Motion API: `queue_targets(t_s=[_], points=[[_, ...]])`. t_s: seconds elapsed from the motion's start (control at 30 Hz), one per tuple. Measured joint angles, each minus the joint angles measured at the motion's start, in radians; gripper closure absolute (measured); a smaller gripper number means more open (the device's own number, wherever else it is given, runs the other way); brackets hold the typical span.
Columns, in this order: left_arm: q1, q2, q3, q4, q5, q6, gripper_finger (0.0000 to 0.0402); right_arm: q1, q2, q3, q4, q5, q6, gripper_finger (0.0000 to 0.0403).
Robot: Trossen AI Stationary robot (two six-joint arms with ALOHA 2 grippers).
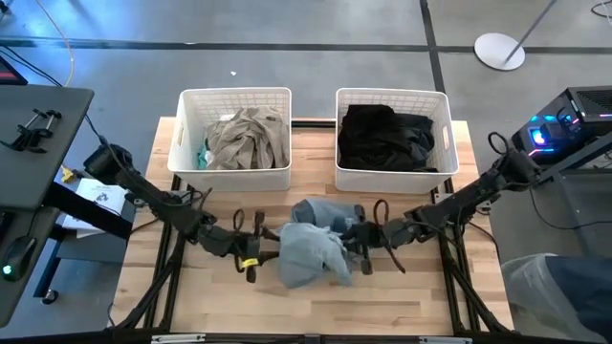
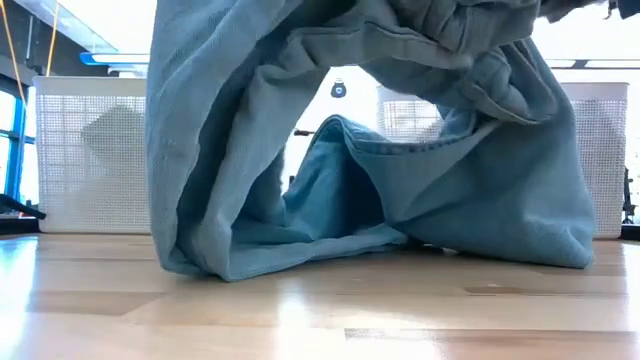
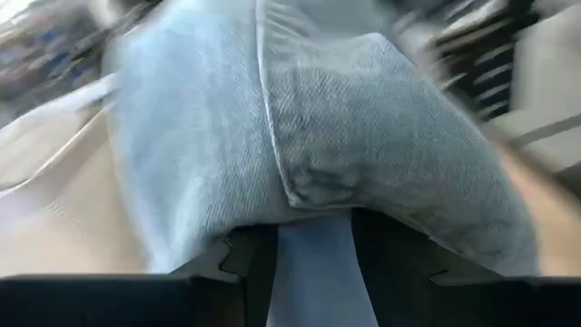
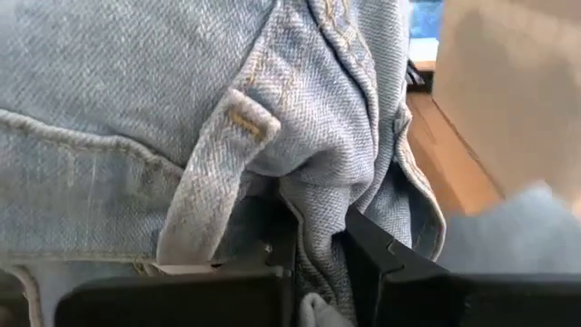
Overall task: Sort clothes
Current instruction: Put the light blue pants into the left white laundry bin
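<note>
Right now only the right tool [image 1: 361, 239], not the left tool, is clenched on the light blue denim garment [image 1: 314, 250], lifted mid-tabletop [image 1: 402, 296]; next comes choosing a white lattice basket [image 1: 235, 98].

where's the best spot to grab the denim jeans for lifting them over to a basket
The denim jeans are best gripped by the thick waistband seam near the belt loop, approached from each side. Only the right gripper already pinches folds there, and the hem drags on the table.
</note>
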State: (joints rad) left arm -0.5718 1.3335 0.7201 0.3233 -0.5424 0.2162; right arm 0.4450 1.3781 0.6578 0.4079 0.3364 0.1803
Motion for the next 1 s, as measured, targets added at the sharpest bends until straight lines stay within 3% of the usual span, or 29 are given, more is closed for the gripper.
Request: queue_targets(t_s=[0.03, 0.13, 0.17, 0.23, 0.3, 0.37, 0.53, 0.73, 1.0], points=[[-0.020, -0.011, 0.028, -0.092, -0.100, -0.031, 0.0269, 0.000, 0.002, -0.019, 0.009, 0.014, 0.042, 0.0372], [-0.107, -0.024, 0.117, -0.423, -0.551, -0.138, 0.0281, 0.007, 0.037, -0.086, 0.050, 0.094, 0.178, 0.0372], [-0.130, -0.024, 0.136, -0.512, -0.649, -0.172, 0.0286, 0.012, 0.053, -0.106, 0.059, 0.113, 0.215, 0.0372], [-0.167, -0.023, 0.164, -0.585, -0.712, -0.239, 0.0296, 0.016, 0.083, -0.130, 0.084, 0.142, 0.281, 0.0372], [-0.192, -0.025, 0.173, -0.572, -0.668, -0.263, 0.0304, 0.017, 0.107, -0.133, 0.098, 0.153, 0.340, 0.0372], [-0.202, -0.019, 0.173, -0.538, -0.554, -0.274, 0.0308, 0.016, 0.137, -0.133, 0.111, 0.160, 0.358, 0.0372], [-0.121, 0.050, 0.172, -0.337, -0.334, -0.190, 0.0290, 0.017, 0.202, -0.126, 0.195, 0.152, 0.316, 0.0371], [0.047, 0.180, 0.172, -0.079, -0.083, -0.158, 0.0215, 0.021, 0.244, -0.084, 0.195, 0.089, 0.265, 0.0371], [0.191, 0.290, 0.171, -0.076, 0.019, -0.155, 0.0104, 0.020, 0.246, -0.078, 0.181, 0.051, 0.204, 0.0371]])
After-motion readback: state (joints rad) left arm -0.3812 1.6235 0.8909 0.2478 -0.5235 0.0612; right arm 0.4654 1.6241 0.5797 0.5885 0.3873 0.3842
